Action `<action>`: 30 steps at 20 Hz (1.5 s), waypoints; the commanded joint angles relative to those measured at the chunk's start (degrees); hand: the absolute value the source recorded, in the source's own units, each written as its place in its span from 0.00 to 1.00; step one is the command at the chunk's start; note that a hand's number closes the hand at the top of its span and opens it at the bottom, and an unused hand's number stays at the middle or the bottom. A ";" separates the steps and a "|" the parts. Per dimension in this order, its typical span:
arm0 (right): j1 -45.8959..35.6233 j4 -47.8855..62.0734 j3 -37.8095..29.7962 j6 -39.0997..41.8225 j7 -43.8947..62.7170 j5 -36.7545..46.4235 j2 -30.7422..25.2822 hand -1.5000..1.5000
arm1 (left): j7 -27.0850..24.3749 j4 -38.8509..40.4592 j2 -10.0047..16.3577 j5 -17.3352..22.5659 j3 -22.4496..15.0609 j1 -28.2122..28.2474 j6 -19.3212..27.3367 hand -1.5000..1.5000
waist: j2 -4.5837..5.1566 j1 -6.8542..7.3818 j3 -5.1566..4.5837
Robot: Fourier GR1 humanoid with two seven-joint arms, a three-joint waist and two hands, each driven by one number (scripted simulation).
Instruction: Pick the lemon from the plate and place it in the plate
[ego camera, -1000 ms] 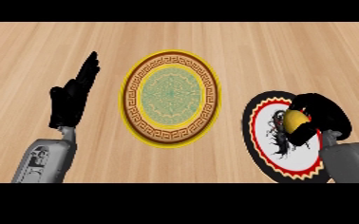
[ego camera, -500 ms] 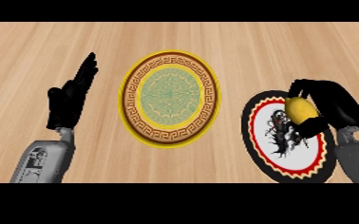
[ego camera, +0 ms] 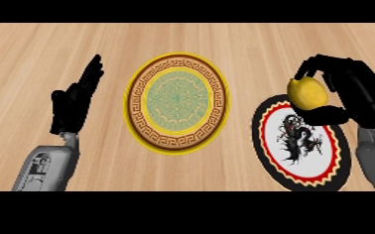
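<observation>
Head view: right hand (ego camera: 345, 87) pinches the lemon (ego camera: 307, 93) over the black plate (ego camera: 260, 129) (left hand (ego camera: 71, 108) rests, fingers straight).

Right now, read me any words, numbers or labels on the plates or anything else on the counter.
None: no words, numbers or labels show anywhere.
On the yellow plate: only a key-pattern border and a green ornament.
On the black plate: only a dragon figure inside a red ring.
The lemon in the right hand: unmarked.
</observation>
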 commanded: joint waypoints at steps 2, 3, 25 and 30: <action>-4.72 -4.84 2.94 4.16 3.59 -1.69 4.82 1.00 | -2.77 4.91 0.42 0.49 1.97 -2.82 -1.34 0.50 | 0.14 0.12 -0.04; -8.25 -5.40 2.79 7.07 7.55 -3.46 5.62 1.00 | -1.15 1.49 0.96 -0.30 0.67 -0.94 -1.73 0.50 | 0.06 0.46 -0.04; -27.46 37.54 22.66 -7.99 17.60 6.99 28.94 1.00 | -1.09 1.91 -1.71 -2.62 0.48 -1.40 -0.89 0.50 | 0.41 1.56 -0.01; -31.49 48.98 25.26 -14.76 15.96 -5.38 28.97 0.00 | -4.14 2.72 -3.70 -3.09 -0.98 -1.98 -0.72 0.50 | 1.02 3.53 0.01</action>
